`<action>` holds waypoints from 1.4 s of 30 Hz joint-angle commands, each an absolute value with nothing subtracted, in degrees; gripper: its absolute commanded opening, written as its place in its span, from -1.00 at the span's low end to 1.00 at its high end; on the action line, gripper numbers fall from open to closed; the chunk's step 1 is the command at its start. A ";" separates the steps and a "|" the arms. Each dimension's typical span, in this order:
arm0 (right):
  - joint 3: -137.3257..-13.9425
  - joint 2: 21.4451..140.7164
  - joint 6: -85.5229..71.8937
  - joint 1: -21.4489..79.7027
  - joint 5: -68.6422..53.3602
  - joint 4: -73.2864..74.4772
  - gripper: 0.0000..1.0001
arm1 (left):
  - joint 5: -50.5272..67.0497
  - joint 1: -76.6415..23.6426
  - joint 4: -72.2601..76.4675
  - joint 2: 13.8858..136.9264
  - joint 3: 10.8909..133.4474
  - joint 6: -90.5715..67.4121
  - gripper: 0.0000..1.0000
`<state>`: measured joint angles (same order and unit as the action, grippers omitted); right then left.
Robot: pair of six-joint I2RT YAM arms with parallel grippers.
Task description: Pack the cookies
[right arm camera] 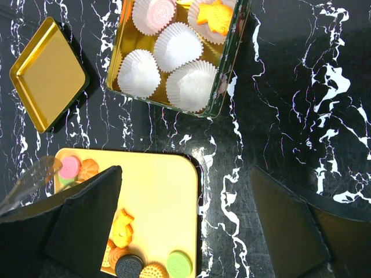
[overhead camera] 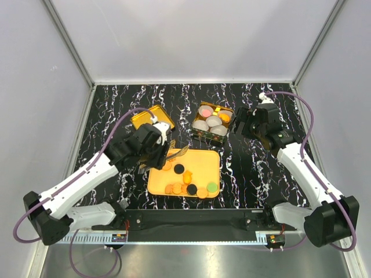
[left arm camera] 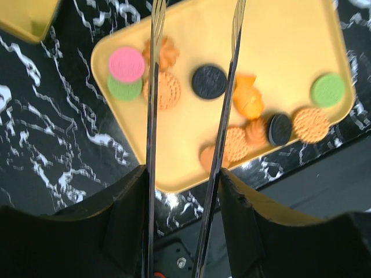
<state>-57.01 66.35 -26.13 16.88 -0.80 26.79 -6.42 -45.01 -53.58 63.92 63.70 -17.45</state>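
Observation:
Several cookies lie on the yellow-orange tray (overhead camera: pixel 197 162): black ones (overhead camera: pixel 179 169), a green one (overhead camera: pixel 213 187) and orange ones (overhead camera: pixel 177 188). From the left wrist I see a pink cookie (left arm camera: pixel 126 63), a black cookie (left arm camera: pixel 209 81) and an orange fish-shaped cookie (left arm camera: pixel 249 98). My left gripper (overhead camera: pixel 153 145) (left arm camera: pixel 182 179) is shut on metal tongs (left arm camera: pixel 153 116), whose blades reach over the tray with nothing between them. My right gripper (overhead camera: pixel 249 123) (right arm camera: pixel 188 223) hangs open and empty beside the tin (right arm camera: pixel 232 63). Inside the tin, a pink cookie (right arm camera: pixel 160 10) and a fish cookie (right arm camera: pixel 214 13) sit in paper cups.
The tin (overhead camera: pixel 227 111) holds several white paper cups (right arm camera: pixel 177 46) and stands behind the tray. Its gold lid (overhead camera: pixel 152 117) (right arm camera: pixel 49 72) lies on the black marbled table, left of the tin. The arm bases line the near edge.

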 commanded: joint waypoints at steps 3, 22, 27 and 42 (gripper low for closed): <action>-57.31 66.27 -26.63 17.23 -1.14 24.00 0.99 | -4.84 -45.88 -55.02 60.91 59.51 -17.67 0.08; -56.69 66.36 -26.54 17.23 -0.88 23.64 1.00 | -3.96 -49.48 -54.40 63.54 57.39 -18.19 0.08; -56.51 65.92 -26.54 17.23 -0.79 23.82 0.99 | -3.78 -50.10 -54.40 64.60 57.30 -18.28 0.08; -55.72 65.13 -26.72 17.23 -1.05 23.55 0.99 | -4.92 -51.15 -55.02 66.80 57.30 -19.68 0.08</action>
